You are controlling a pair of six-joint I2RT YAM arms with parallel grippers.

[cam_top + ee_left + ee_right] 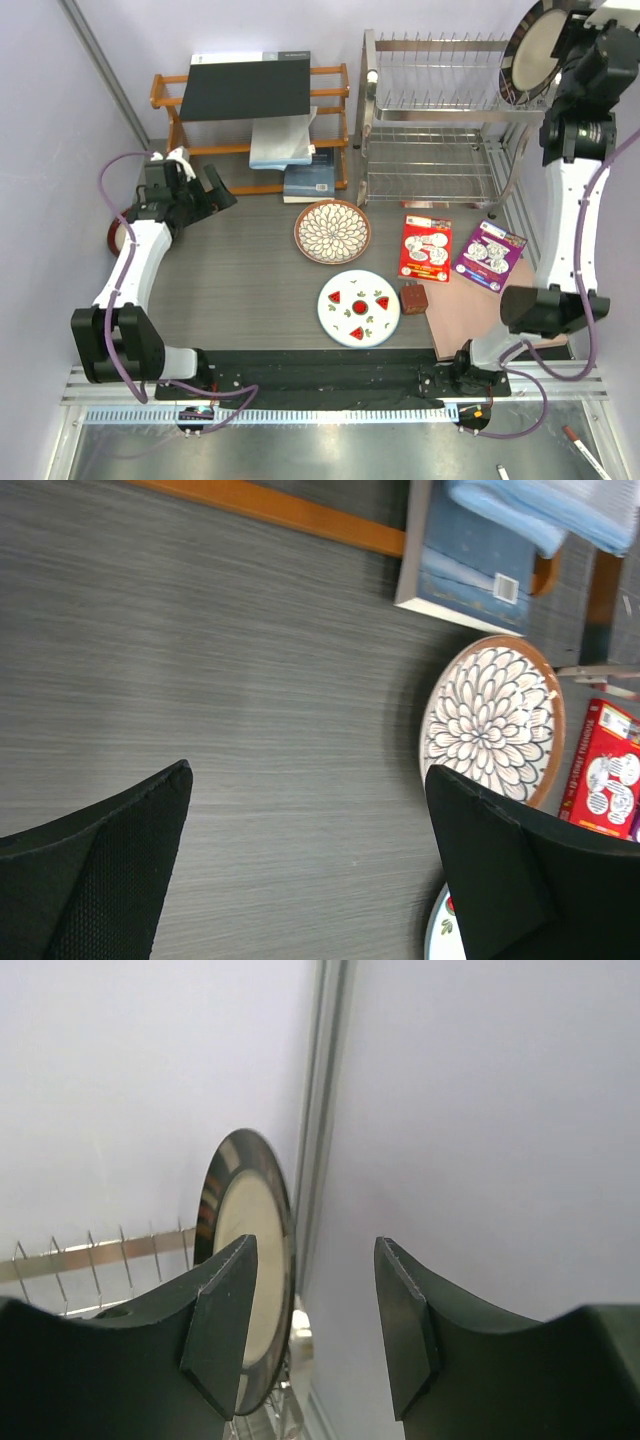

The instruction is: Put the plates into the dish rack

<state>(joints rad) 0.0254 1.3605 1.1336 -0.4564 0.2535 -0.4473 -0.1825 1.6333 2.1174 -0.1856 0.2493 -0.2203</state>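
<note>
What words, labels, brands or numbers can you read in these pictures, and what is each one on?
None can be read outright.
On the flat red card: print too small to read.
On the flat purple card: print too small to read.
On the blue book: barcode sticker, digits blurred.

open tabletop (pixel 230 270) left of petal plate (pixel 332 231), upright plate (pixel 535 50) blocking right end of dish rack (pixel 430 120)
</note>
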